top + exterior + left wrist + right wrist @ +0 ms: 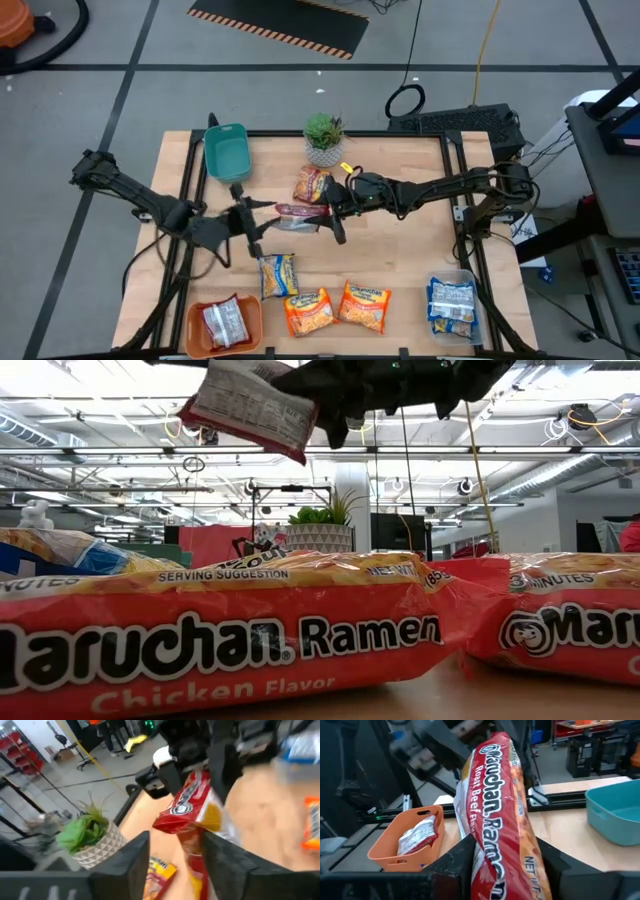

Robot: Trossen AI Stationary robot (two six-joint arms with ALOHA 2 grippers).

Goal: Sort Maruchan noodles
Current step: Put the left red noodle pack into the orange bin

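A dark red Maruchan packet (300, 212) hangs in the air over the middle of the table, between my two grippers. My right gripper (335, 208) comes from the table's right and is shut on it. My left gripper (250, 218) comes from the left and is open. In the left wrist view its fingers (135, 865) stand on either side of the packet's free end (192, 865); whether they touch it I cannot tell. More packets lie on the table: an orange-red one (311, 185) by the plant, a blue-and-yellow one (279, 275) and two orange ones (308, 312) near the front. My right gripper pinches the packet's two flat faces (490, 840) between its two fingers, at the end nearer the right arm. The fingers point level, from the table's right. The packet is lifted clear of the table, stands on edge and reaches out toward my left gripper.
A teal bin (227, 150) and a small potted plant (324, 138) stand at the back. At the front left an orange bin (196, 330) holds a silver-red packet, and at the front right a clear bin (432, 322) holds blue packets. Bare wood lies right of centre.
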